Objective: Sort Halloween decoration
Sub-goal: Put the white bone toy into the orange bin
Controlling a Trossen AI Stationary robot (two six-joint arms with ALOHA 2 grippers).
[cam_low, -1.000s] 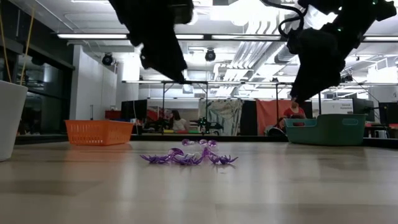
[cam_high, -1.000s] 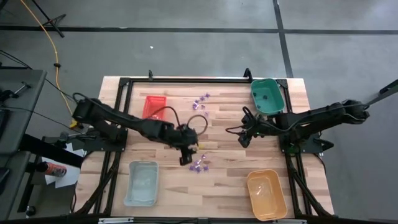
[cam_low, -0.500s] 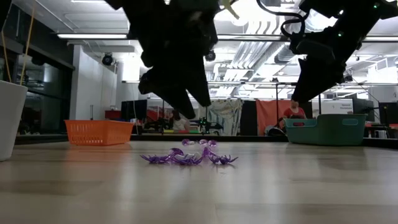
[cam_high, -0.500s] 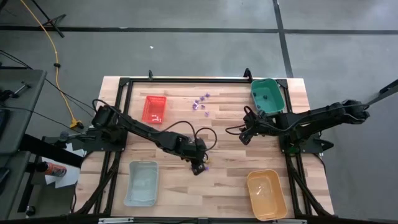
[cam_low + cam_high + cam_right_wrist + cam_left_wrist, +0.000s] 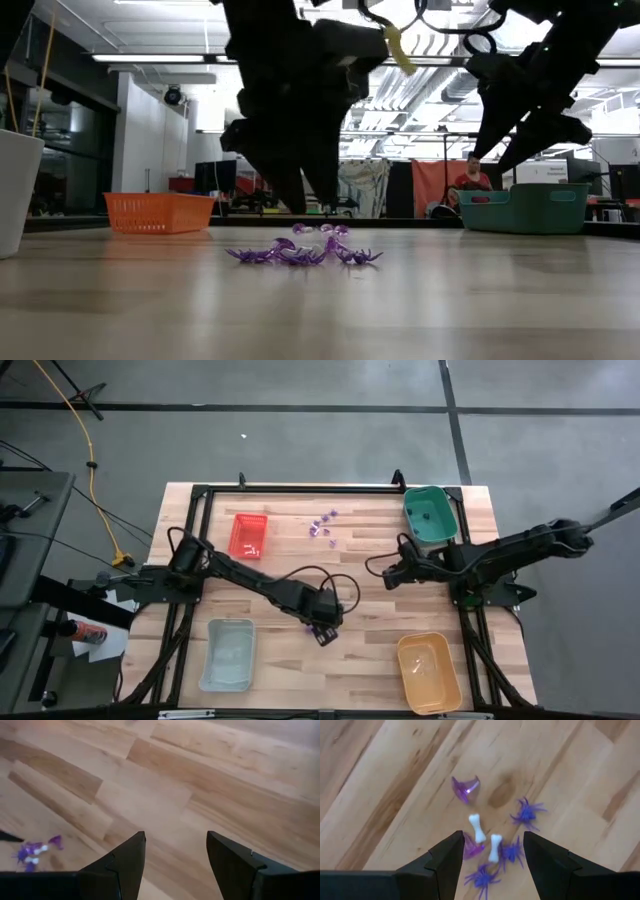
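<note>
Picking stage, looks like: left gripper (image 5: 490,857) hangs over the near cluster of Halloween decoration (image 5: 492,845) mid-table, fingers about half open, nothing held. Purple spiders and two white bones (image 5: 477,828) lie right between the fingertips, so next it probably has to drop and close on just one piece, which is fiddly. Right gripper (image 5: 390,575) waits open and empty near the green tray (image 5: 430,515). Wooden table (image 5: 370,640), workshop room behind with ceiling lights and a seated person (image 5: 472,180).

Left pincer (image 5: 325,630) hides most of the near cluster of tiny purple plastic decorations (image 5: 322,637) from above; shapes unreadable.
</note>
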